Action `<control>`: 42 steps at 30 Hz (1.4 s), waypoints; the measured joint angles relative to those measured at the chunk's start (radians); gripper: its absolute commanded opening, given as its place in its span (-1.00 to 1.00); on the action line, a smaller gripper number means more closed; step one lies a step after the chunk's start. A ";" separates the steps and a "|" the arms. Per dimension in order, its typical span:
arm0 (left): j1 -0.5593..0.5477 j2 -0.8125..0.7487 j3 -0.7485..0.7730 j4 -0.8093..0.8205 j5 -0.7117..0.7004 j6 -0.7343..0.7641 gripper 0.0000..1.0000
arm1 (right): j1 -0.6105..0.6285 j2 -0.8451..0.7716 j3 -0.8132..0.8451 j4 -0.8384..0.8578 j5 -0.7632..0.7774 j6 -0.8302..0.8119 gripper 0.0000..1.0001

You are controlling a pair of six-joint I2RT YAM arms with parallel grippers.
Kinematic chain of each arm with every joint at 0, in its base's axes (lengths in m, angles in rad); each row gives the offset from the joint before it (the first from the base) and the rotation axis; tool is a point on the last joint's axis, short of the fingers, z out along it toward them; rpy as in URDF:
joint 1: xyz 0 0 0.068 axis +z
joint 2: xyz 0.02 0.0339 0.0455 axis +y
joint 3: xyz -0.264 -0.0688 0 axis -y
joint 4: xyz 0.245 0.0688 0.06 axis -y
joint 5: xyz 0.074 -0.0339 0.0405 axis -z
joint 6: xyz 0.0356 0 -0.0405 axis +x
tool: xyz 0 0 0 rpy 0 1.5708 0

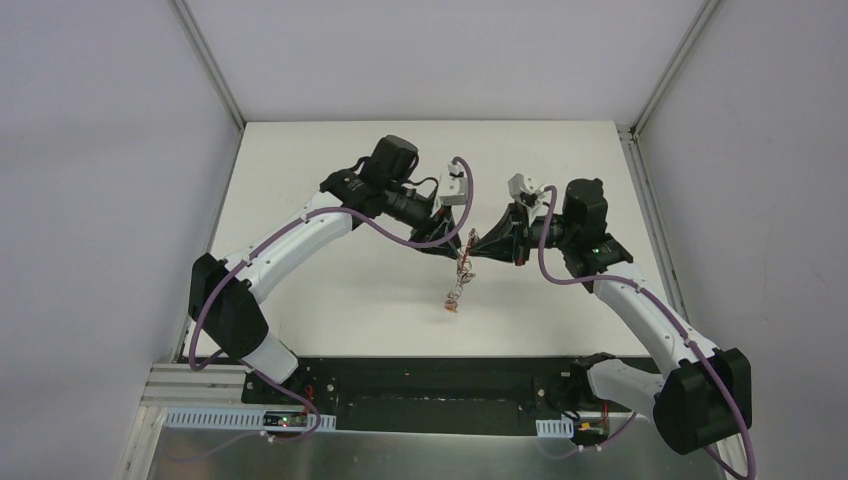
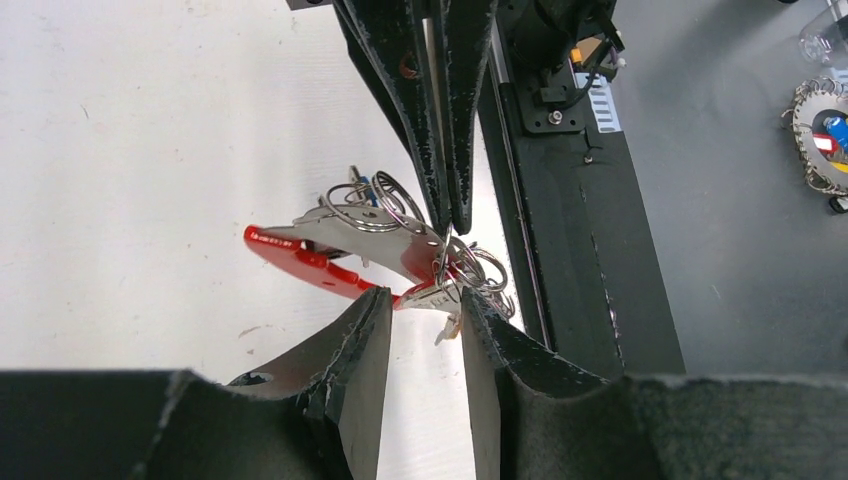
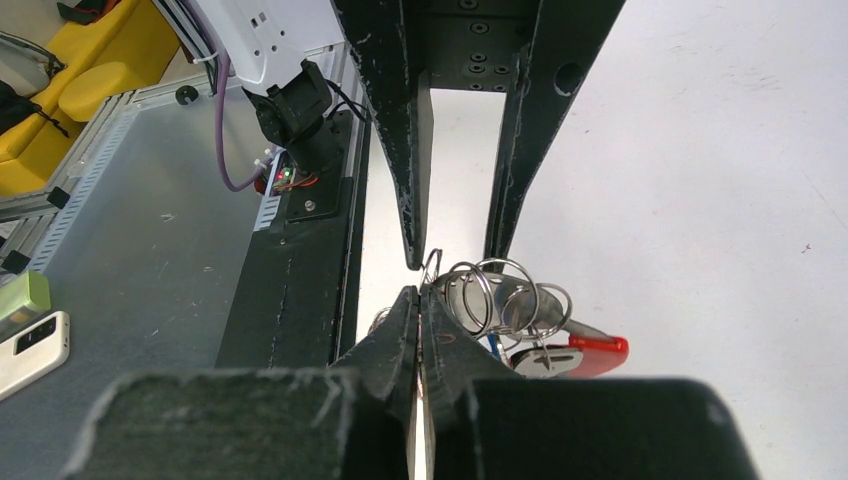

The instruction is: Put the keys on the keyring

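Observation:
The keyring (image 1: 459, 272) hangs in the air between my two grippers, above the middle of the table. It is a bunch of grey metal rings (image 2: 368, 205) on a thick red curved band (image 2: 300, 260). Small keys and tags dangle below it (image 1: 453, 300); a blue bit shows among the rings. My right gripper (image 3: 420, 295) is shut, pinching a ring of the bunch (image 3: 500, 295) at its fingertips. My left gripper (image 2: 425, 300) is open, its fingertips either side of a flat silver key blade (image 2: 432, 296) that sticks out of the bunch. Whether the pads touch it I cannot tell.
A black base rail (image 1: 430, 380) runs along the table's near edge. Beyond it on the grey floor lie a ball-chain loop with coloured bits (image 2: 820, 135), a white phone (image 3: 35, 345), a green item (image 3: 22, 295) and a yellow object (image 3: 90, 60).

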 measured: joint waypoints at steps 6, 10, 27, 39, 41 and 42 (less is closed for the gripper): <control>0.007 0.000 0.000 -0.029 0.030 0.065 -0.32 | 0.000 0.002 0.000 0.000 -0.001 0.000 -1.00; 0.016 0.000 0.000 -0.046 0.037 0.098 -0.31 | 0.000 0.011 0.000 0.000 -0.003 0.002 -1.00; 0.016 0.005 0.000 0.036 0.055 0.024 -0.39 | 0.000 0.018 0.000 0.000 -0.003 0.004 -1.00; 0.003 0.006 -0.002 0.051 0.060 0.014 -0.61 | 0.000 0.021 0.000 0.000 -0.003 0.007 -1.00; 0.002 0.006 -0.005 0.053 0.060 0.010 -0.68 | 0.000 0.022 0.000 0.000 -0.003 0.007 -1.00; -0.001 0.008 -0.005 0.055 0.060 0.007 -0.72 | 0.000 0.023 0.000 0.000 -0.003 0.007 -1.00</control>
